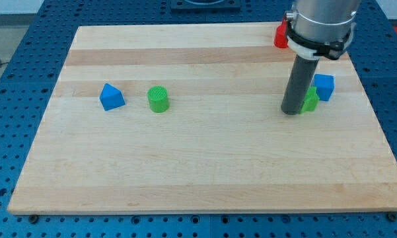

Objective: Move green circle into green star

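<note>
The green circle [158, 99] is a short green cylinder on the wooden board [205, 165], left of centre. The green star [311, 100] lies at the view's right, mostly hidden behind my rod, so its shape is hard to make out. My tip [290, 112] rests on the board touching or just left of the green star, far to the right of the green circle.
A blue block with a pointed top [111, 97] sits just left of the green circle. A blue cube [324, 86] sits against the green star's upper right. A red block [281, 36] is at the board's top edge, partly hidden by the arm.
</note>
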### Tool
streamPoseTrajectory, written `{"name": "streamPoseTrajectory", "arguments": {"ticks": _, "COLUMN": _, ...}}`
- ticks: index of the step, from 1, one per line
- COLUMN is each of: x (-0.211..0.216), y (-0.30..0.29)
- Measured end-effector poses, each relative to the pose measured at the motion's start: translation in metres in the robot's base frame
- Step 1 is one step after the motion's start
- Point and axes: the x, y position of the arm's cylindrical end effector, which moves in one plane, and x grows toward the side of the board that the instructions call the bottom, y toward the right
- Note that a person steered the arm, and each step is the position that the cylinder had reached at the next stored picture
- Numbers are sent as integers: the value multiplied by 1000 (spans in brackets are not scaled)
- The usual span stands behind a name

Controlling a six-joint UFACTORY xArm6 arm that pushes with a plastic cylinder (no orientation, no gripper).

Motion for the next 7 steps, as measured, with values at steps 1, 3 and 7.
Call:
{"name": "streamPoseTrajectory", "arguments": {"ticks": 1, "x": -3, "y": 11}}
{"name": "streamPoseTrajectory", "arguments": {"ticks": 3, "x": -1, "y": -7}}
{"name": "streamPoseTrajectory", "arguments": {"ticks": 7, "x": 34, "y": -331}}
